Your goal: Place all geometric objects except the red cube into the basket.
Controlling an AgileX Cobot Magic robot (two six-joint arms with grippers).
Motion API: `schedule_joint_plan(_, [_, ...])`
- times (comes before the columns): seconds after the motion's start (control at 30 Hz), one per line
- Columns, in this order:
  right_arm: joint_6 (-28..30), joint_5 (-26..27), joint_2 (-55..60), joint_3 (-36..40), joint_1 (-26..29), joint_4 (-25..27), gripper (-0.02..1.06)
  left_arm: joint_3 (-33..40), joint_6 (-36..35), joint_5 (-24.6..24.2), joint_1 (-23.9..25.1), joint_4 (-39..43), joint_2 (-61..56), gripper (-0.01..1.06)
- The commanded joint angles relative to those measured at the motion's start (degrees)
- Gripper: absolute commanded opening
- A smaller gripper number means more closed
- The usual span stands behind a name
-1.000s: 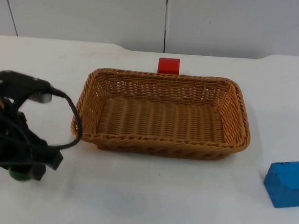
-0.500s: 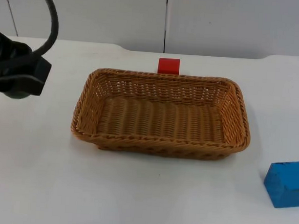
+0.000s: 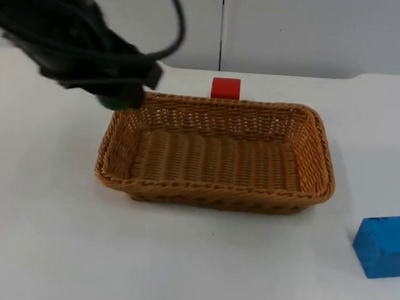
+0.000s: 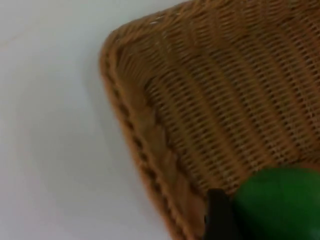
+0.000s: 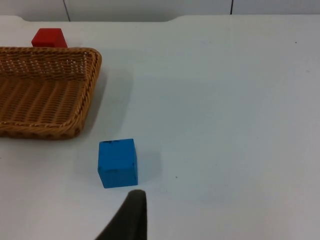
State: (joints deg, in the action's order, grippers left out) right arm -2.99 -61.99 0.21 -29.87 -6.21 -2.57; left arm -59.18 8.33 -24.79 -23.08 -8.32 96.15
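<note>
Now the left tool (image 3: 118, 97), pinching a green ball (image 4: 280, 205), hangs over the far-left corner of the wicker basket (image 3: 214, 192), whose open floor lies just rightward and nearer.

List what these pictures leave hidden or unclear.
- Green object: top view, mostly hidden under the left gripper; left wrist view cuts it off, so its shape is unclear.
- Red cube: top view, lower part behind the basket rim.
- Right gripper: right wrist view, one blurred fingertip.
</note>
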Motion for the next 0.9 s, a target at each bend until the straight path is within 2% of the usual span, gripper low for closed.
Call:
schedule_joint_plan(0.0, [0.0,0.2,-0.2,0.4,0.5,0.1,1.05,-3.9,0.8,-0.8,-1.1,-0.5,4.5,0.0])
schedule_joint_plan(0.33, [0.0,0.2,-0.2,0.4,0.5,0.1,1.05,-16.8,3.1,-1.9,-3.3,-0.4,21.6,0.0])
schedule_joint_plan(0.5, [0.0,0.2,-0.2,0.4,0.5,0.1,1.05,-18.9,3.1,-2.1,-3.7,-0.4,26.2,0.0])
schedule_joint_plan(0.6, [0.0,0.2,-0.2,0.4,0.4,0.0,1.05,-18.9,3.1,-2.1,-3.7,-0.7,26.8,0.04])
schedule_joint_plan(0.63, [0.0,0.2,-0.2,0.4,0.4,0.0,1.05,-18.8,3.1,-2.1,-3.7,-0.7,26.8,0.11])
schedule_joint_plan(0.67, [0.0,0.2,-0.2,0.4,0.4,0.0,1.05,-18.8,3.1,-2.1,-3.7,-0.9,26.8,0.27])
schedule_joint_plan(0.7, [0.0,0.2,-0.2,0.4,0.4,-0.1,1.05,-18.8,3.1,-2.1,-3.7,-1.2,26.8,0.38])
schedule_joint_plan(0.73, [0.0,0.2,-0.2,0.4,0.4,-0.1,1.05,-18.8,3.1,-2.1,-3.7,-1.2,26.8,0.38])
schedule_joint_plan(0.83, [0.0,0.2,-0.2,0.4,0.4,-0.1,1.05,-18.8,3.1,-3.8,-3.7,-3.3,26.6,0.84])
schedule_joint_plan(0.87, [0.0,0.2,-0.2,0.4,0.4,-0.1,1.05,-18.8,3.1,-4.8,-3.7,-3.5,26.5,0.96])
